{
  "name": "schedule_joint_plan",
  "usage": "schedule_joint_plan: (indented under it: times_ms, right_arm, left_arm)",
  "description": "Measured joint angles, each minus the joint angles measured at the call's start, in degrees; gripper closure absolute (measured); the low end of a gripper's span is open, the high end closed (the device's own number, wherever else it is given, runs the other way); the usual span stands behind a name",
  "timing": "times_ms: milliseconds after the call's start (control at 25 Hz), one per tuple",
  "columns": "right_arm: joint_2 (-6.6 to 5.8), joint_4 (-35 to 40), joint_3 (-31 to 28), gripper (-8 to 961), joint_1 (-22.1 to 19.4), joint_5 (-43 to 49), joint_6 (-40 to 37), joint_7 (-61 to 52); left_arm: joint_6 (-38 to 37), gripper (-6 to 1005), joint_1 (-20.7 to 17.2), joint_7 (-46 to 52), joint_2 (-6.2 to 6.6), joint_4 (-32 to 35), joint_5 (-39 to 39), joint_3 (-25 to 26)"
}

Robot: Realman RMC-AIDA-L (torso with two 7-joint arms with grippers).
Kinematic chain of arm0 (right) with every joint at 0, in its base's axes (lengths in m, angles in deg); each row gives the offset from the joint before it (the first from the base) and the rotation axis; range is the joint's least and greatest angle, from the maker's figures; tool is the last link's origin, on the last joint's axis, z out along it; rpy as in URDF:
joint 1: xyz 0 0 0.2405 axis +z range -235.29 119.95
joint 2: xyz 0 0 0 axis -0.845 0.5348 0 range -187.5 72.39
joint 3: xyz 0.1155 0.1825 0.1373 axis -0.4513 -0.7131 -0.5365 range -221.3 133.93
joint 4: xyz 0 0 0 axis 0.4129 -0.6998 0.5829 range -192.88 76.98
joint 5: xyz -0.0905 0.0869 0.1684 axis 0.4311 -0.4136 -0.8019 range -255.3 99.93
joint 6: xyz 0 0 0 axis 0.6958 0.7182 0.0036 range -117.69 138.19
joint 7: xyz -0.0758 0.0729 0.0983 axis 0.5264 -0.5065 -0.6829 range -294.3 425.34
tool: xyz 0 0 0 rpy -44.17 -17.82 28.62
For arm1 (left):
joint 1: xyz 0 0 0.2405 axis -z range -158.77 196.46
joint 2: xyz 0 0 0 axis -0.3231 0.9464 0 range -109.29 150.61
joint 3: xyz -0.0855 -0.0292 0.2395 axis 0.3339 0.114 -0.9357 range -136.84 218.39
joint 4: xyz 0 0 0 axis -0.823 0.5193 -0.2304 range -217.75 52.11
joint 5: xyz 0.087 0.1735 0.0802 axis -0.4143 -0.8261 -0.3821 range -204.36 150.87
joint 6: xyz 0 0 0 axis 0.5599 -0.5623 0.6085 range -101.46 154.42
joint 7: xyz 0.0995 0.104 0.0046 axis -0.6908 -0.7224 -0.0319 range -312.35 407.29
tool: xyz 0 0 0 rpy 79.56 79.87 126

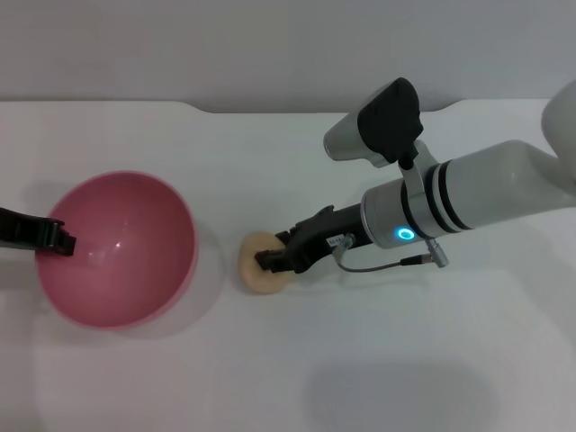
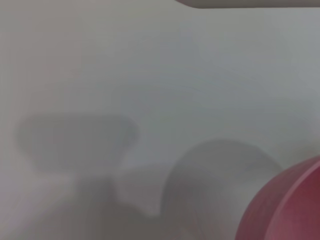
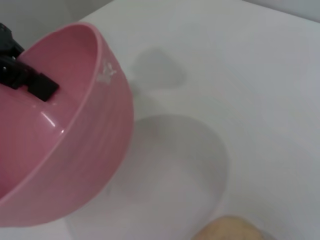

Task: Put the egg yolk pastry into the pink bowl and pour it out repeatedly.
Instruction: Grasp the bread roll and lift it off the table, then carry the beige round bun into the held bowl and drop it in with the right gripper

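Note:
The pink bowl (image 1: 126, 256) is at the left, with its opening facing up, casting a shadow on the white table (image 1: 297, 378). My left gripper (image 1: 56, 239) is shut on the bowl's left rim; it also shows in the right wrist view (image 3: 30, 80). The egg yolk pastry (image 1: 254, 277), a pale beige lump, lies on the table just right of the bowl. My right gripper (image 1: 270, 261) reaches in from the right and is closing on the pastry. The bowl (image 3: 70, 150) and the pastry's edge (image 3: 230, 229) show in the right wrist view; the bowl's outer wall (image 2: 287, 205) shows in the left wrist view.
The table's far edge (image 1: 270, 108) meets a grey wall. My right forearm (image 1: 477, 193) spans the right side above the table.

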Motion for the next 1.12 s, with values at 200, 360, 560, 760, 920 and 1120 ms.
schedule_joint_plan:
  times_ms: [200,360,560,760,920,1120]
  right_arm:
    - [-0.4,0.6,-1.2,566,-1.5,-0.1,-0.3,0.0]
    - [-0.95,3.6,-6.2,619,-4.9,0.0,-2.5,0.1]
    - [-2.56,11.2,-15.0,656,-11.8,0.5,-8.3,1.5]
    - [-3.49,21.0,-26.5,698,-17.6,1.4,-21.7,7.7]
    - [-3.49,26.7,-31.7,715,-17.8,6.5,-31.7,9.2]
    - [-2.35,31.9,-31.6,737,-15.9,13.4,-35.5,8.9]
  left_arm:
    - [0.0,1000,0.5,0.0,0.07,0.0,0.0,-0.2]
    - [0.0,1001,1.3,-0.3,0.12,-0.3,0.0,-0.6]
    - [0.3,1001,3.5,-0.3,0.15,-1.9,-0.7,-2.9]
    - [0.6,1001,7.9,-0.1,0.05,-6.1,-0.8,-6.7]
    - [0.6,1001,12.4,0.5,-0.11,-10.2,-0.7,-10.8]
    - [1.8,1000,17.0,2.5,-0.51,-13.5,-0.7,-16.4]
